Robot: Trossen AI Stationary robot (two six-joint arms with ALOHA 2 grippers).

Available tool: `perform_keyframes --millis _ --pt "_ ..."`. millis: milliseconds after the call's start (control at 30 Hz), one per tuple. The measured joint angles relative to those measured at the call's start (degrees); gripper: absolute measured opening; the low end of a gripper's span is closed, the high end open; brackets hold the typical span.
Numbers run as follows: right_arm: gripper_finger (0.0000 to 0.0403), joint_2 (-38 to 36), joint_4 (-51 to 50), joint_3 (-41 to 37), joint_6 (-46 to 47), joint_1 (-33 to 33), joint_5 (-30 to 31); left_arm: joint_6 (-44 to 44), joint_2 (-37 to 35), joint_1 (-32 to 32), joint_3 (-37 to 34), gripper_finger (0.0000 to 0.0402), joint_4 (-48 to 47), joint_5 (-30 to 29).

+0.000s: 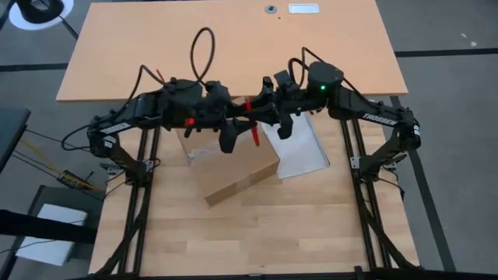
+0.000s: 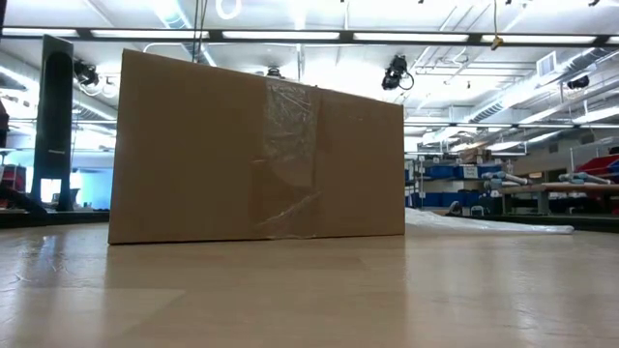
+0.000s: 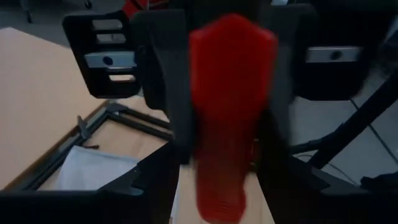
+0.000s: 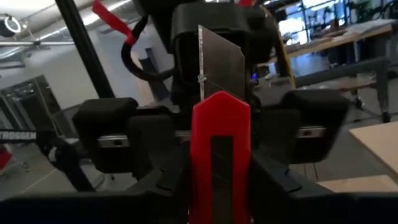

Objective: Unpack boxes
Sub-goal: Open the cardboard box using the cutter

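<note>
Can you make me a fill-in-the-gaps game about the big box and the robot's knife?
1. The box is made of brown ___.
2. The right gripper holds a knife with a ___ handle.
3. A strip of clear ___ runs down the box's side.
Missing words: cardboard; red; tape.

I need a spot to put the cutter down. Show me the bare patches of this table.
Free: the near strip in front of the cardboard carton, and the wide far half of the table beyond both arms. Crowded: the middle, where the carton and the clear plastic bag lie below both end effectors and the red box cutter.
</note>
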Motion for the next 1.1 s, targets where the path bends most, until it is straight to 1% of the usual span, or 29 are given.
perform_keyframes --millis 200,267,400,433,500,633,700,767,833,933,1033,1100 --pt "0.0117 -0.02 0.17 0.0 -0.89 0.37 -0.03 0.41 0.62 0.06 -0.75 0.0209 3.3 -0.53" --pt "0.0117 -0.02 0.31 0.0 -0.85 0.39 -0.18 0.41 0.62 0.04 -1.54 0.0193 4.35 -0.58" --pt "0.0117 -0.05 0.55 0.0 -0.93 0.44 -0.08 1.17 0.62 0.07 -1.58 0.0135 4.65 -0.71" --pt "0.0119 -0.05 0.59 0.0 -0.94 0.48 -0.03 1.54 0.59 0.07 -1.58 0.0134 4.73 -0.75" --pt "0.0149 -0.05 0.57 0.0 -0.81 0.48 -1.24 1.94 0.59 0.01 -1.58 0.0134 4.68 -1.14" --pt "0.0236 -2.08 -0.27 -0.02 -0.81 -0.82 -4.17 3.37 0.53 -0.02 -0.74 0.0134 6.07 -2.13" --pt "0.0268 -4.14 -1.65 -0.04 -0.67 -1.82 -4.77 4.43 0.1 0.05 -0.27 0.0134 8.71 -2.75" --pt "0.0291 -6.51 -3.83 0.01 -0.97 -2.75 -4.92 5.7 -0.42 0.07 0.17 0.0134 12.76 -3.17" --pt "0.0303 -8.52 -7.36 0.05 -2.09 -3.6 -4.9 7.1 -1.12 0.07 0.19 0.0134 16.14 -3.63" --pt "0.0308 -11.1 -12.76 -0.02 -3.88 -4.06 -3.93 10.47 -1.39 0.05 0.15 0.0134 20.81 -4.97" --pt "0.0305 -13.22 -15.06 -0.01 -6.07 -3.68 -1.31 14.43 -1.39 0.07 0.08 0.0134 27.0 -5.12" --pt "0.0305 -13.48 -14.89 0.03 -7.57 -2.5 0.72 16.6 -1.36 0.07 0.08 0.0134 31.05 -5.14"
